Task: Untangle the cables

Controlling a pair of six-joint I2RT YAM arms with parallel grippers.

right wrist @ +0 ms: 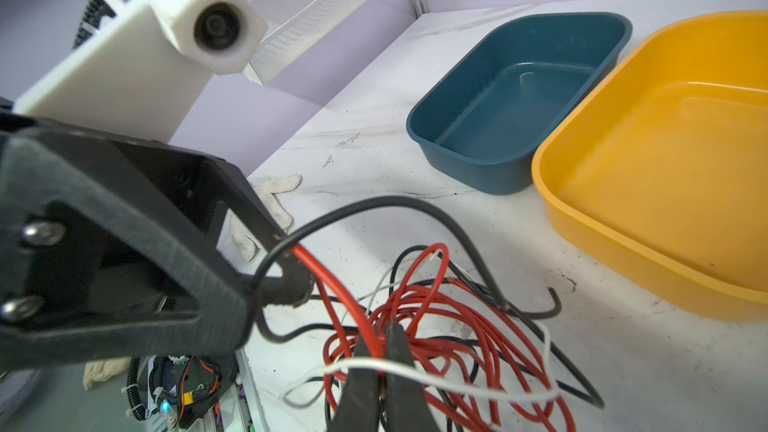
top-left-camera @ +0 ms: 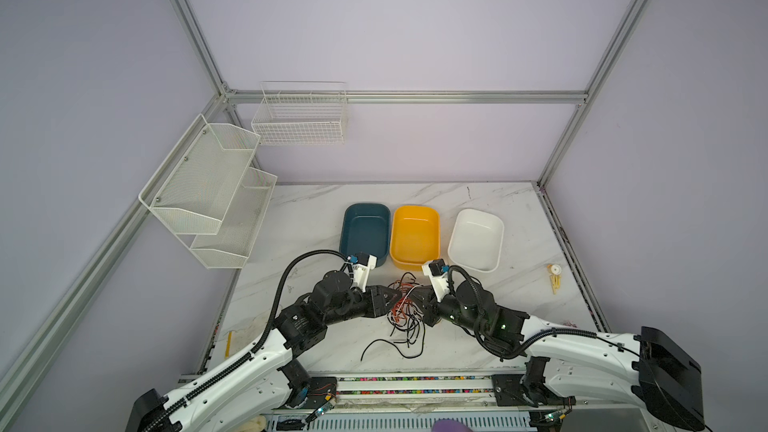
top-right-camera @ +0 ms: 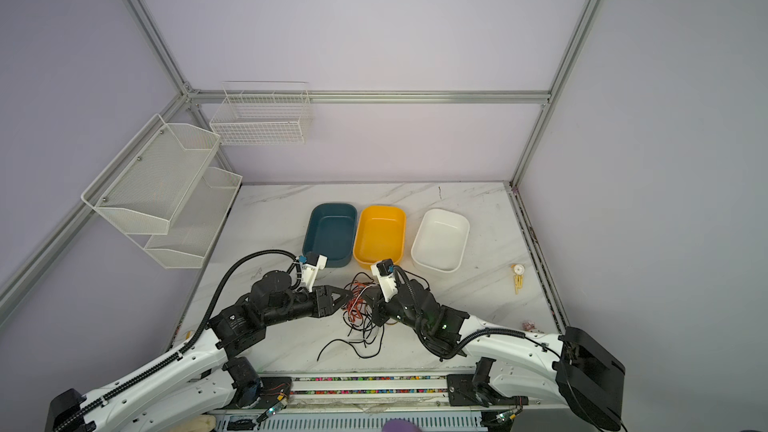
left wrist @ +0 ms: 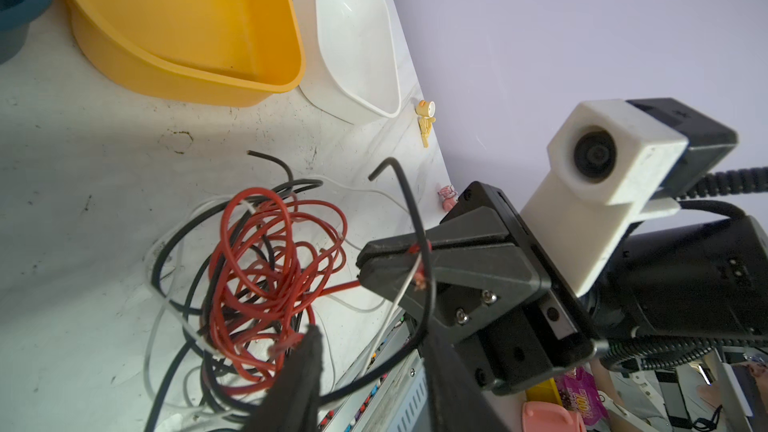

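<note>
Right gripper (right wrist: 379,338), cable tangle's (top-left-camera: 405,313) 3 o'clock: clamped on red cable (left wrist: 336,288). Left gripper (right wrist: 291,265), 9 o'clock: half-open, apparently holding nothing. Red cable best drawn toward 3 o'clock slowly.

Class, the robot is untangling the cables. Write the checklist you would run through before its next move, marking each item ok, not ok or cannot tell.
1. Grip of the right hand on the red cable: ok, shut on it.
2. Grip of the left hand on the red cable: cannot tell; its tips sit right at it.
3. Is the black cable free of the left hand: not ok; it loops round that hand's tips.
4. Cables apart: not ok; red, black and white cable lie in one heap.
5. Is the blue tray, yellow tray and white tray ready, nothing inside: ok.
</note>
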